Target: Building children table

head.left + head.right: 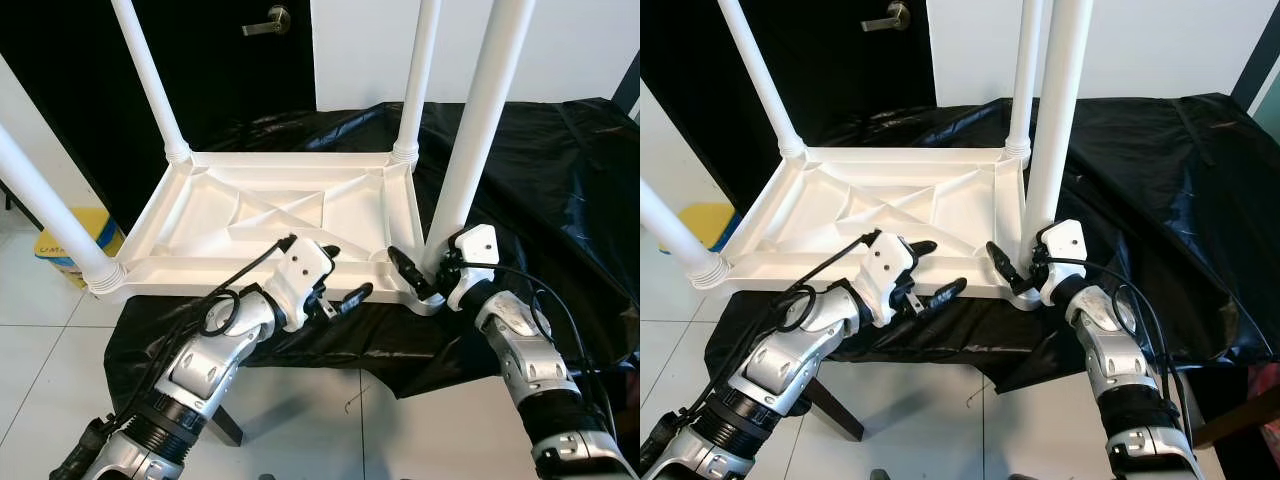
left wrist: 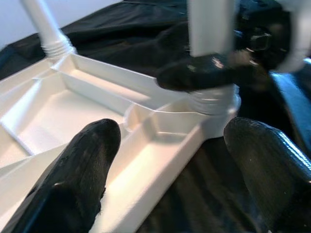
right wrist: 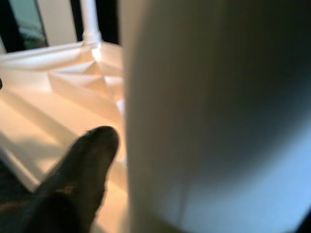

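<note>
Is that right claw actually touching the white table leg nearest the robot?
Touching: in the left eye view the right gripper closes around the near table leg at its base.

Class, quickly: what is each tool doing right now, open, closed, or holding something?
Left tool: open, holding nothing, by the tabletop's near edge.
Right tool: around the near table leg; grip cannot be told.

Tabletop (image 1: 250,215) and legs (image 1: 475,140): smooth white plastic. Cover (image 1: 540,170): glossy black sheeting, crinkled.
</note>
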`<state>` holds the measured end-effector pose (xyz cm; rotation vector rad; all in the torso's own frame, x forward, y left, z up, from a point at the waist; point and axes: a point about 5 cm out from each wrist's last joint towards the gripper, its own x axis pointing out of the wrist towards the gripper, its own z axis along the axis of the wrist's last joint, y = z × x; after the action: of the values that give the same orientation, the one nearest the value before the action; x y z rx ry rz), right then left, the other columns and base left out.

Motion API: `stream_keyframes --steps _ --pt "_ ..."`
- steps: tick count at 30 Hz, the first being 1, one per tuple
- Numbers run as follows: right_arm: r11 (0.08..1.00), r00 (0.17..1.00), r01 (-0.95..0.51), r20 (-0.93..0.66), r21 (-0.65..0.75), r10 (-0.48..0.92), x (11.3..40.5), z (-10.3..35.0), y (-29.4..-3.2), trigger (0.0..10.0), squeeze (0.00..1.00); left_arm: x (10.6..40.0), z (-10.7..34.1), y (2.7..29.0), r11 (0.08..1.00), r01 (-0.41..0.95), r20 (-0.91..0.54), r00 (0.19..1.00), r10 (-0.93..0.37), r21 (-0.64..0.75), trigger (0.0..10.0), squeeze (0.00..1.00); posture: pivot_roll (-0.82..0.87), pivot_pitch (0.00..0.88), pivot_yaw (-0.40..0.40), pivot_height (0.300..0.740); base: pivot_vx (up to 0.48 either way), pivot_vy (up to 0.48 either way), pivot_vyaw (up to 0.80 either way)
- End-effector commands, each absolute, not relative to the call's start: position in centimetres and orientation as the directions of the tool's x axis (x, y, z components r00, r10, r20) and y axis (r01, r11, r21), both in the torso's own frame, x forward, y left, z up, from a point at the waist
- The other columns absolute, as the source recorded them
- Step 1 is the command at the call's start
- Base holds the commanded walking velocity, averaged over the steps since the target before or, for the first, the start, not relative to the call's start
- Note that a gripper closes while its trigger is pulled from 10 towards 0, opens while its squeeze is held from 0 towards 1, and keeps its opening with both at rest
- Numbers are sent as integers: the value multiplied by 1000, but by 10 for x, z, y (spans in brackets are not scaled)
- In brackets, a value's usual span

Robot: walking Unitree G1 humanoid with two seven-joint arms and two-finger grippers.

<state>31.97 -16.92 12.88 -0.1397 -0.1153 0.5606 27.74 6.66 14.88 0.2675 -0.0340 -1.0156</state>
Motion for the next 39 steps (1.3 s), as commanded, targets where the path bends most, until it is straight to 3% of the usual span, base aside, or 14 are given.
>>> stream_keyframes --steps 1,12,13,29,39 --pt "822 828 -541 62 -175 558 323 129 -165 0 0 266 142 63 295 929 -166 335 -928 224 10000 0 -79 0 27 740 0 0 0" --pt "823 832 -548 0 -148 554 325 115 -170 0 0 265 136 59 309 934 -167 338 -926 177 10000 0 -75 0 29 740 0 0 0" --pt "828 837 -543 -8 -139 547 325 112 -171 10000 0 267 137 60 320 934 -162 345 -925 160 10000 0 -71 0 34 740 0 0 0" --pt "928 928 -367 43 -68 371 320 105 -165 10000 0 272 140 64 327 935 -156 347 -925 139 10000 0 -72 12 25 740 0 0 0" --pt "995 992 -102 71 -2 102 309 106 -154 10000 0 280 148 66 376 911 -101 396 -913 169 10000 0 -86 10 30 740 0 0 0"
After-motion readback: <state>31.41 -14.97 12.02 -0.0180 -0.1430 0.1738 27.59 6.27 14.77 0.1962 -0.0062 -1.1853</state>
